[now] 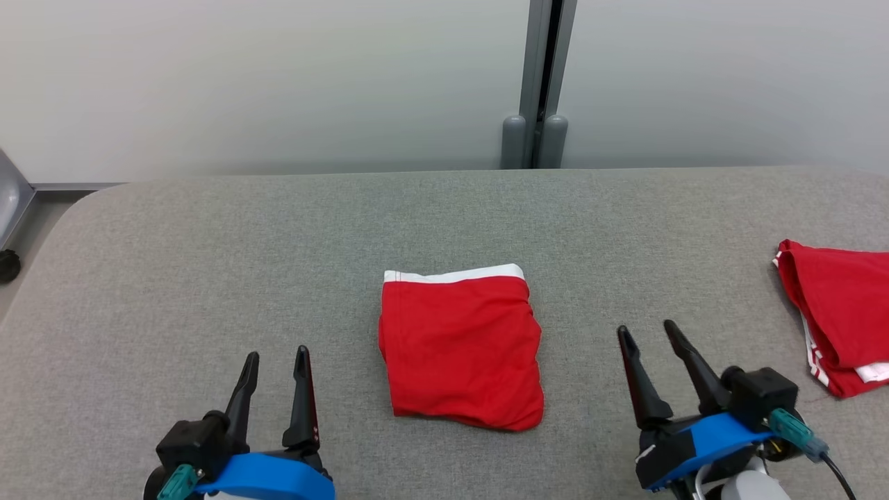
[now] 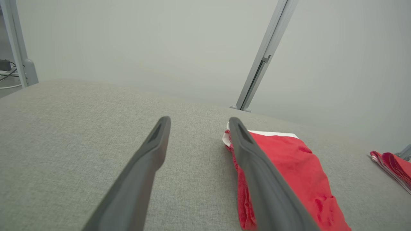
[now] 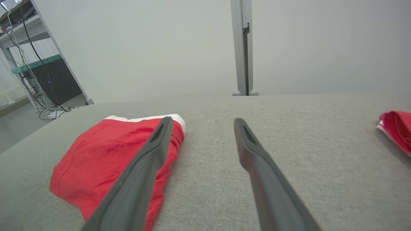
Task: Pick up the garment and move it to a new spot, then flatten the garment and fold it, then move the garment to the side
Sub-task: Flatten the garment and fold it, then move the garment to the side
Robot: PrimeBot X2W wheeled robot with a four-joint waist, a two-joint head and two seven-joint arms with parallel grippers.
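Garment (image 1: pixel 462 351): red, white waistband, folded to a compact rectangle at the middle of the table (image 1: pixel 208 264), between left gripper (image 1: pixel 276 355) and right gripper (image 1: pixel 646 328); both have jaws apart, empty, clear of the cloth. Step, as judged: fold complete, shift to the side pending. Next move calls for a pinch through all layers at one edge, then a low carry, likely toward the second red piece (image 1: pixel 840 312) at right.

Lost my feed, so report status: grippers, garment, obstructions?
Left gripper and right gripper open, empty. Folded red garment lies between them on grey surface. Second red garment far right, path clear.
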